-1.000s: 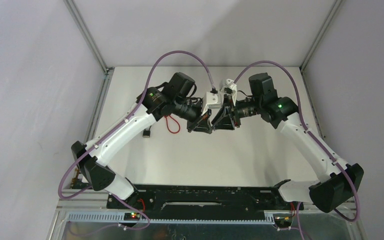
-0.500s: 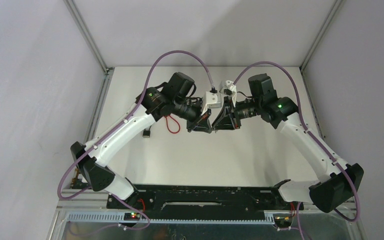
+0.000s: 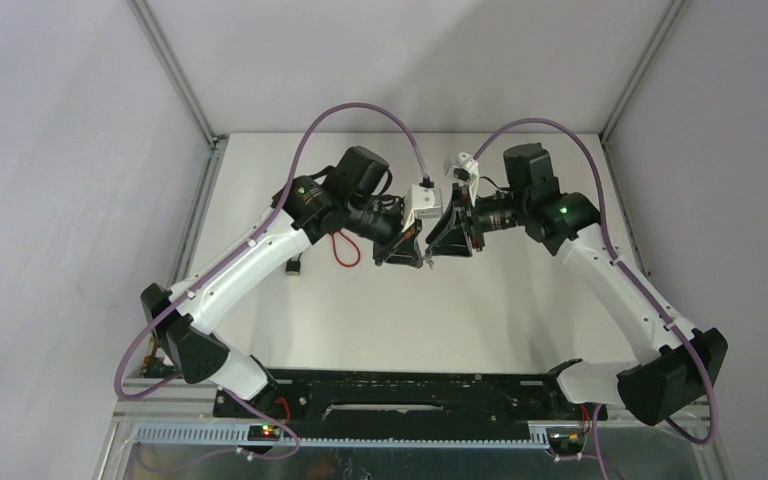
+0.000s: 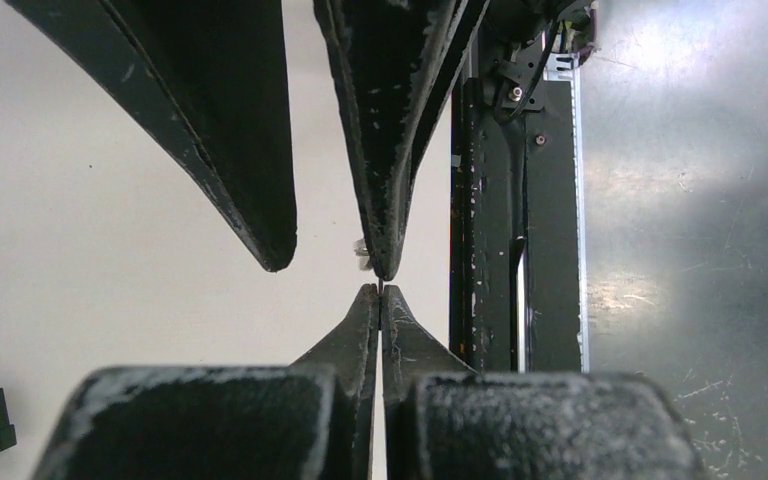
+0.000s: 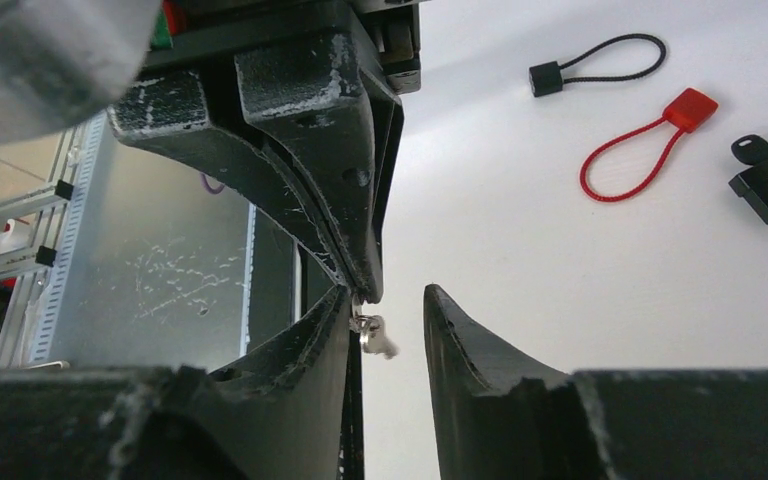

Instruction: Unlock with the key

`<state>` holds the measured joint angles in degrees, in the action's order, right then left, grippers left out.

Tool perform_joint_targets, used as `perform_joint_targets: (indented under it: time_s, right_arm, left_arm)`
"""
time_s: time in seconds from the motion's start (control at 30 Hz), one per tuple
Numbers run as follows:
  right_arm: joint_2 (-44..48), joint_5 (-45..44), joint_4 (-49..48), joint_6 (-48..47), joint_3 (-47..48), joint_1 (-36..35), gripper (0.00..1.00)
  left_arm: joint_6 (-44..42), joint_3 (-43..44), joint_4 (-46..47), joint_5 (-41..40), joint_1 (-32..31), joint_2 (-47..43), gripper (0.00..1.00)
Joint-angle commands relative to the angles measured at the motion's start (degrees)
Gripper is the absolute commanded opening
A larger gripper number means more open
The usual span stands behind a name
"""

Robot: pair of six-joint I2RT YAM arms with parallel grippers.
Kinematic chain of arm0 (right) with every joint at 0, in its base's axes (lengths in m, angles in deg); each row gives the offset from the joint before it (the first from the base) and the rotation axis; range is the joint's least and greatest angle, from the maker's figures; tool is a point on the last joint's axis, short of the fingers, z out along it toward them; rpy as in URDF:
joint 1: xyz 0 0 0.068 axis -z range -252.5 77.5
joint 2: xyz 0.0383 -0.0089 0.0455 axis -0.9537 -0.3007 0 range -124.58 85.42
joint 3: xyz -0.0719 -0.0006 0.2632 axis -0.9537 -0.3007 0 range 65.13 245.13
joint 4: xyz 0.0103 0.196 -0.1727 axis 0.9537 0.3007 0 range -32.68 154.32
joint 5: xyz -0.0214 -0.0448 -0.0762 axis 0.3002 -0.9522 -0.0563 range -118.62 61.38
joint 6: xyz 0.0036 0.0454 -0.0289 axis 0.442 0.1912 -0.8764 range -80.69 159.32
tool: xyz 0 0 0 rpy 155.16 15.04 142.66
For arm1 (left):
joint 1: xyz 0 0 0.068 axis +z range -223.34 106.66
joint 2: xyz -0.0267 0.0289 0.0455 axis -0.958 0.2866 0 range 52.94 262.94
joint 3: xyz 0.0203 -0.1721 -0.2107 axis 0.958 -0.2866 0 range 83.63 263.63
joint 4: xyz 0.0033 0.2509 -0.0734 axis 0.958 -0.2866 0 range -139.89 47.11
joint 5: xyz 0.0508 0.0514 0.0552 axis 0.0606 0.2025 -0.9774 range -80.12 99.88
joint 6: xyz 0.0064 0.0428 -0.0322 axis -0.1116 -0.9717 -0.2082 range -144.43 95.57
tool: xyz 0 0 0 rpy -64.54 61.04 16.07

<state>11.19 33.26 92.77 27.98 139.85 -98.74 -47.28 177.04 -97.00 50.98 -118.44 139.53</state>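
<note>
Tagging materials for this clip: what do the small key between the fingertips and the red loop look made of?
Key: pale and glinting, probably bare metal, though small and blurred. Red loop: thin cord with a blocky head, matte and uniformly red; likely plastic, possibly a coated cable.

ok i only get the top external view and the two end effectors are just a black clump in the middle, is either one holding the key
observer: yes. The right wrist view shows a small silver key pinched at the tips of the left end effector, which is shut on it.
operator: and the right one, closed on it too
observer: no. The right end effector is open, jaws apart, with the key hanging in the gap between them.
operator: anything hidden under the left arm
observer: a black cable loop lies just beyond the red cable loop.
</note>
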Motion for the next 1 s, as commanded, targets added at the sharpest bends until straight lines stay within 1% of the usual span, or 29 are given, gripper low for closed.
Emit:
perform_joint_targets:
  time_s: [0.0, 0.17, 0.37, 0.63, 0.97]
  right_arm:
    - [0.83, 1.23, -1.88, 0.77, 0.19, -0.06, 0.35]
    - [0.38, 0.24, 0.64, -1.96, 0.17, -1.59, 0.35]
    - [0.2, -0.79, 2.7, -3.9, 0.18, -2.26, 0.32]
    - [0.38, -1.19, 3.15, -4.41, 0.16, -2.25, 0.21]
    - [0.19, -0.93, 2.87, -4.11, 0.17, -2.22, 0.13]
  left_arm:
    - [0.93, -0.44, 1.65, 1.0, -0.38, -1.92, 0.0]
    - [1.05, -0.33, 1.69, 0.74, -0.41, -1.92, 0.0]
    - [1.01, -0.2, 1.64, 0.52, -0.41, -1.92, 0.0]
    - [1.0, -0.15, 1.64, 0.6, -0.43, -1.8, 0.0]
    - [1.02, -0.33, 1.57, 0.62, -0.42, -1.99, 0.0]
